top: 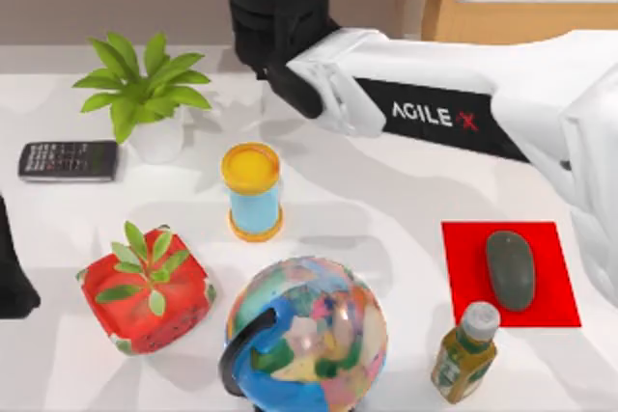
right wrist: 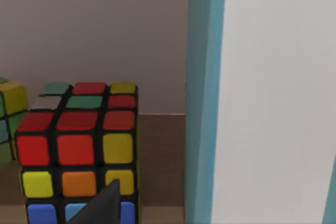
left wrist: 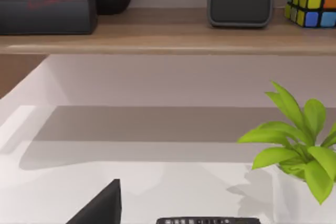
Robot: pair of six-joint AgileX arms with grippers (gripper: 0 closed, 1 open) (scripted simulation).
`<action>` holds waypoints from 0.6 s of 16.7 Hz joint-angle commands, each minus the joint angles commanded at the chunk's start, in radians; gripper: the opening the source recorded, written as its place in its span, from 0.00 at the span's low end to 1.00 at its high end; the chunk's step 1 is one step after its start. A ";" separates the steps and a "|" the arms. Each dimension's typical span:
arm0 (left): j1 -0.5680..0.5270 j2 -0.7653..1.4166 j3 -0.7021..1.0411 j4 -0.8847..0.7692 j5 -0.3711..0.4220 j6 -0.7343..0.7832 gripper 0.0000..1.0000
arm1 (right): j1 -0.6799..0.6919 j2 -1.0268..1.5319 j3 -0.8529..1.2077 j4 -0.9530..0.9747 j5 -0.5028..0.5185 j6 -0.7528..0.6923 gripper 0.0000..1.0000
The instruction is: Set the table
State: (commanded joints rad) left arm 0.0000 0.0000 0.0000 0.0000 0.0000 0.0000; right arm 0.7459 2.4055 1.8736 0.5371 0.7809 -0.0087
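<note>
1. The table (top: 386,209) – a broad white top spreading across the frame's middle and bottom.
2. My right arm (top: 435,118) reaches to the upper centre toward the shelf; my right gripper faces a Rubik's cube (right wrist: 79,150) – its finger spread I cannot tell.
3. My left arm (top: 12,277) sits parked at the left edge.

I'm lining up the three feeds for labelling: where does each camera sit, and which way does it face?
Top view: above the table, looking down on globe, hourglass, mouse on red mat; right arm reaches toward the far shelf.
Left wrist view: low over the table, facing the shelf with speaker; a dark gripper part shows.
Right wrist view: at the shelf, close to a Rubik's cube; dark fingertip shows.
Shared: the wrist views share the cube; top and left wrist share potted plant and calculator.
</note>
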 joint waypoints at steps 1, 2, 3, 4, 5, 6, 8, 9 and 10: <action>0.000 0.000 0.000 0.000 0.000 0.000 1.00 | -0.005 -0.006 -0.002 0.002 -0.002 -0.001 1.00; 0.000 0.000 0.000 0.000 0.000 0.000 1.00 | -0.005 -0.004 0.001 0.000 -0.003 -0.001 1.00; 0.000 0.000 0.000 0.000 0.000 0.000 1.00 | -0.006 0.004 0.012 -0.006 -0.005 -0.001 1.00; 0.000 0.000 0.000 0.000 0.000 0.000 1.00 | -0.009 0.015 0.030 -0.014 -0.009 0.000 1.00; 0.000 0.000 0.000 0.000 0.000 0.000 1.00 | -0.013 0.028 0.051 -0.024 -0.013 0.000 1.00; 0.000 0.000 0.000 0.000 0.000 0.000 1.00 | -0.017 0.040 0.074 -0.033 -0.017 -0.001 1.00; 0.000 0.000 0.000 0.000 0.000 0.000 1.00 | -0.024 0.060 0.111 -0.049 -0.024 -0.001 1.00; 0.000 0.000 0.000 0.000 0.000 0.000 1.00 | -0.026 0.064 0.118 -0.053 -0.025 -0.001 1.00; 0.000 0.000 0.000 0.000 0.000 0.000 1.00 | -0.026 0.064 0.118 -0.053 -0.025 -0.001 1.00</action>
State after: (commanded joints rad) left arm 0.0000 0.0000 0.0000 0.0000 0.0000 0.0000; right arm 0.7200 2.4700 1.9919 0.4842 0.7557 -0.0096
